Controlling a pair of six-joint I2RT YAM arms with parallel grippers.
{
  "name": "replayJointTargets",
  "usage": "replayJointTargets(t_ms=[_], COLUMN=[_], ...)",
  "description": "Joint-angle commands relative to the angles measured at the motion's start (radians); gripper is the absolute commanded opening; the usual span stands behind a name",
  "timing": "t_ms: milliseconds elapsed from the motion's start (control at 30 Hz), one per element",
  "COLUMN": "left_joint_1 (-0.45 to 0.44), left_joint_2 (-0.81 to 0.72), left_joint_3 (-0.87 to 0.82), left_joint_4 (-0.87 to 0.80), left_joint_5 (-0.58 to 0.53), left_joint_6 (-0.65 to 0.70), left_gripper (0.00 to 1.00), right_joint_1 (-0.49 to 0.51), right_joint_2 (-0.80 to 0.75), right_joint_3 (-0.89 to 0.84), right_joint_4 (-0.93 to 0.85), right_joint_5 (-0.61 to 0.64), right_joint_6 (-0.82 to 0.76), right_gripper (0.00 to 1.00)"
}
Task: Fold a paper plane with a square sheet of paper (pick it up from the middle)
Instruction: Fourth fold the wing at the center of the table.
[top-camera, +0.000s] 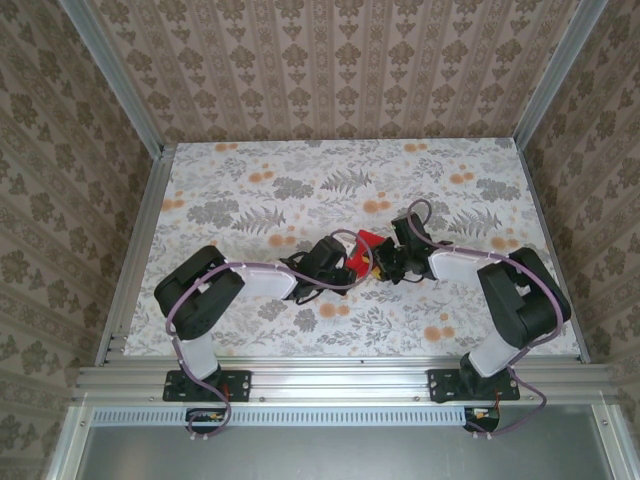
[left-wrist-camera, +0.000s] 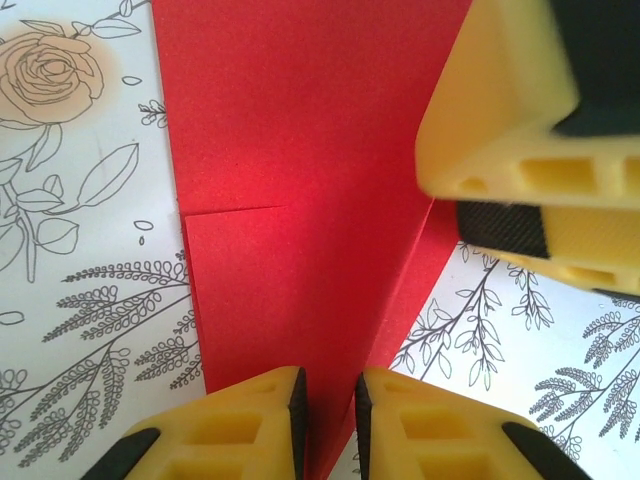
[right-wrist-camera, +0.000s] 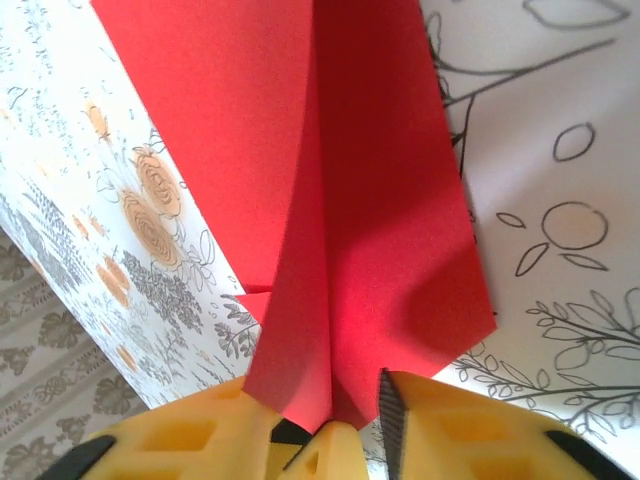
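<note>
Partly folded bright red paper sheet (top-camera: 366, 242) mid floral table (top-camera: 250, 170), far from every edge, open table around, left pincer (left-wrist-camera: 330, 385) closing on 1 end, right pincer (right-wrist-camera: 335, 385) apart around the other

Plain bright red paper (left-wrist-camera: 300, 200), white table (top-camera: 300, 160) printed with grey leaves and orange flowers, beige damask-patterned walls (top-camera: 330, 70).

The table (top-camera: 250, 200) is evenly and brightly lit in the overhead view, with only soft shadows cast beneath the arms (top-camera: 250, 280). In both wrist views the yellow fingers (left-wrist-camera: 230, 425) are rendered slightly blurred at close range, and a soft dark shadow is thrown across the saturated red paper (right-wrist-camera: 400, 300).
</note>
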Motion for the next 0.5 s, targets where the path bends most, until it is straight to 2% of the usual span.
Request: replayJointTargets(t_ms=[0,167,333,467], left_joint_1=[0.005,0.030,0.088,0.131], left_joint_2=[0.018,0.022,0.028,0.055], left_joint_3=[0.014,-0.006,-0.033,-0.041], left_joint_4=[-0.033,0.001,0.068,0.127], left_joint_5=[0.008,0.070,0.193,0.310], left_joint_6=[-0.014,-0.058,-0.120,-0.172], left_gripper=[0.21,0.19,0.16,0.15], right_joint_1=[-0.025,-0.045,-0.050,-0.050], right_joint_2=[-0.067,-0.118,-0.096,-0.041], right_joint_3=[-0.031,-0.035,-0.046,-0.045], right_joint_4=[0.013,0.013,0.025,0.121], right_joint_5=[-0.011,-0.023,-0.034,-0.093], right_joint_6=[-0.067,-0.243,-0.365,-0.423], right_gripper=[0.40,0.47,0.45,0.42])
